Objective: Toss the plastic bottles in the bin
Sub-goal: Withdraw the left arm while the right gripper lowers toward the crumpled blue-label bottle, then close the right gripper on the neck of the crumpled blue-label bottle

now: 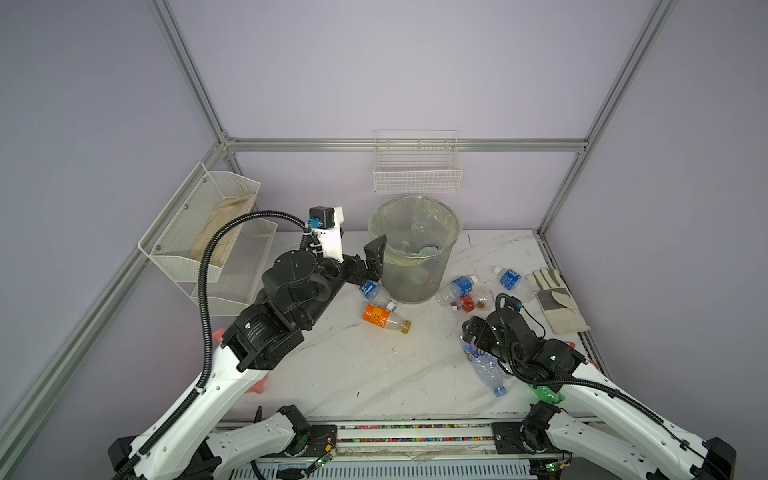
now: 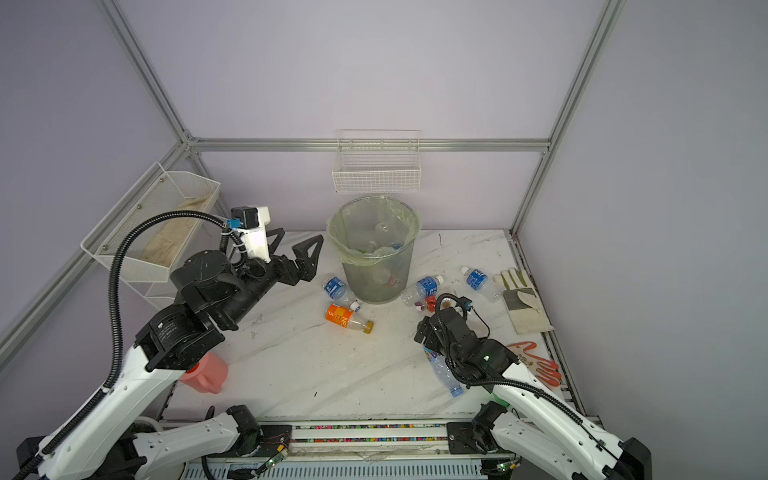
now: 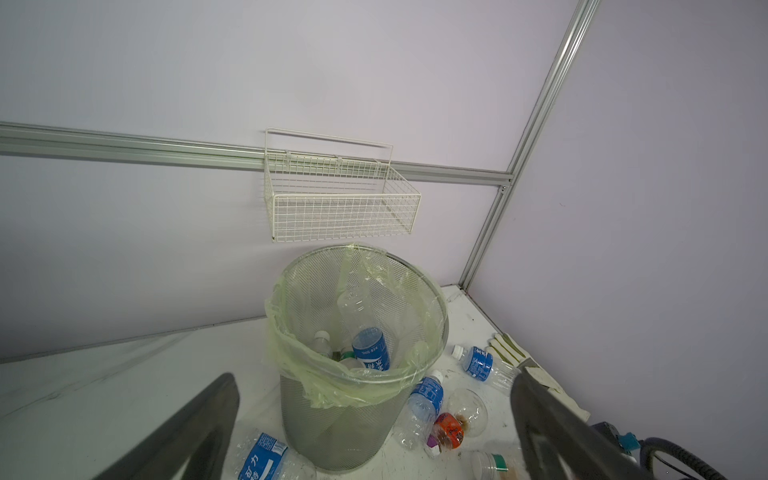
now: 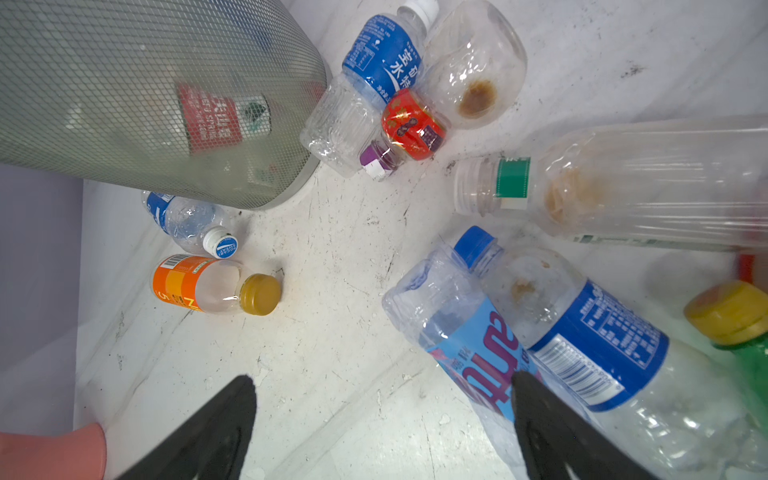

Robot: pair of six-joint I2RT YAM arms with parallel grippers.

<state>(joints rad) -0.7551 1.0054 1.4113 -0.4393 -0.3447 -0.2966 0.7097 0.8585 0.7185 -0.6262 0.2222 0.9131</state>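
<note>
Bin (image 3: 361, 415), grey mesh, green-lined, part-filled, directly ahead of left gripper (image 2: 299, 235), jaws wide apart, empty; plastic bottles (image 4: 374, 62) loose ahead of right gripper (image 4: 381, 378), jaws apart, empty; pale-blue-labelled bottle (image 4: 469, 345) at one fingertip (image 4: 540, 415).

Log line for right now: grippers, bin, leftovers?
left gripper open, empty, beside bin | right gripper open, empty, near light-blue-label bottle | orange-label bottle on table
</note>
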